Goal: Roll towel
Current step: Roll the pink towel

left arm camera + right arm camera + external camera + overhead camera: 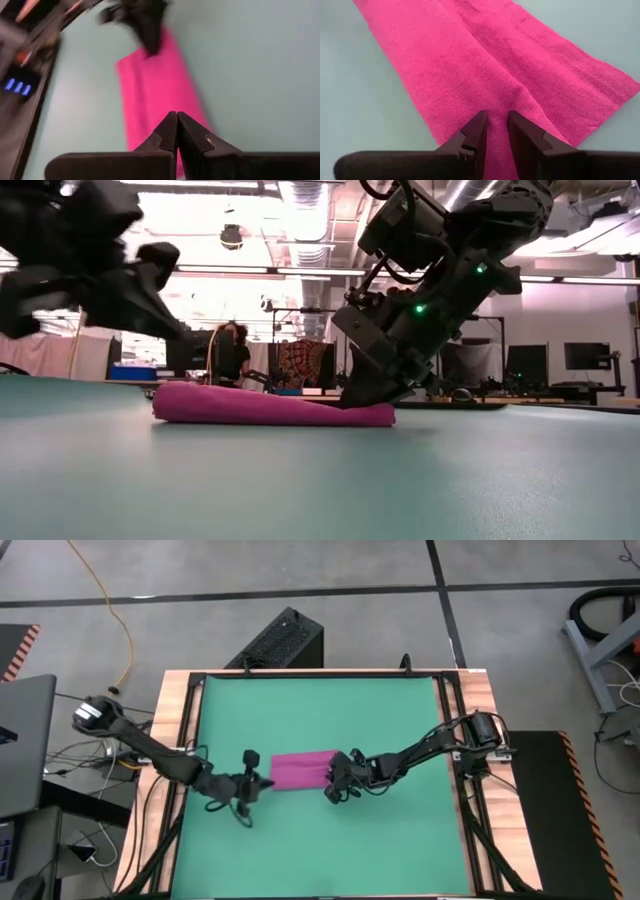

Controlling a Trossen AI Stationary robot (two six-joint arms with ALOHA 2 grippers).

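Observation:
The magenta-pink towel (pixel 300 769) lies as a flat folded strip on the green mat (pixel 320 710), near the middle of the table. It also shows in the low view (pixel 260 406). My right gripper (pixel 333 780) is at the towel's right end, shut on the cloth (pixel 495 120). My left gripper (pixel 258 784) is shut and empty, and hangs above the towel's left end (pixel 176 116). In the low view it is clear of the cloth (pixel 150 300). My right gripper pinches a small raised fold (pixel 496 111) in the middle of the towel's right end between its two fingers. The fingers come slanting down from the table's right side (pixel 362 392). The towel stays flat on the mat, with a crease running away from the pinch.
A black frame (pixel 180 710) borders the mat on all sides. A black box (pixel 285 640) stands on the floor beyond the far edge. Bare mat lies on the towel's far and near sides. A person (pixel 232 352) shows far back in the room.

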